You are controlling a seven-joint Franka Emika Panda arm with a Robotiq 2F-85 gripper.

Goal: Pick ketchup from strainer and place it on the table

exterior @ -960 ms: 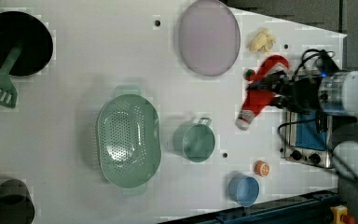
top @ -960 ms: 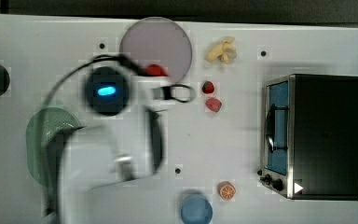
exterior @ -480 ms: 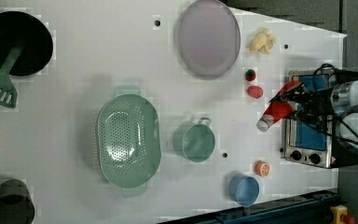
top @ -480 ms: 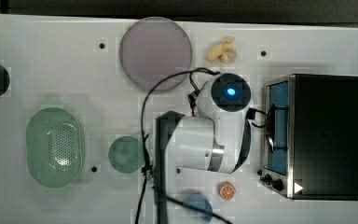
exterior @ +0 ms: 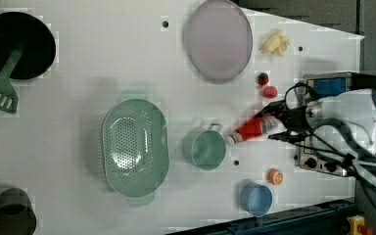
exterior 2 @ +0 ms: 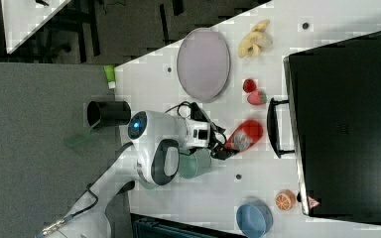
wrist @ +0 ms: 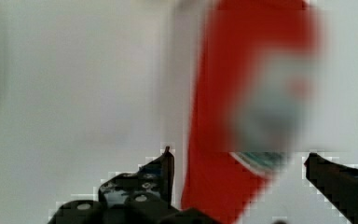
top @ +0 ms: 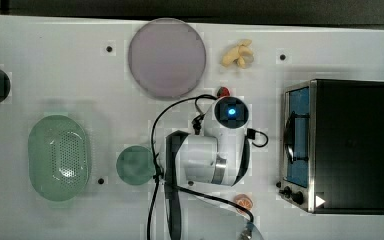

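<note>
Pincer [wrist: 237,163] moved tableward, fingers spread; ketchup [exterior: 252,129] between, seemingly released.

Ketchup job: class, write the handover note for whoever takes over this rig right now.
Gripper: fingers spread either side of the ketchup, with a gap showing on at least one side.
Ketchup: out of the strainer, on the table between the green cup and the toaster oven.
Strainer: holds nothing.
Done: pick, carry, set-down.
Left: back the arm away.
</note>
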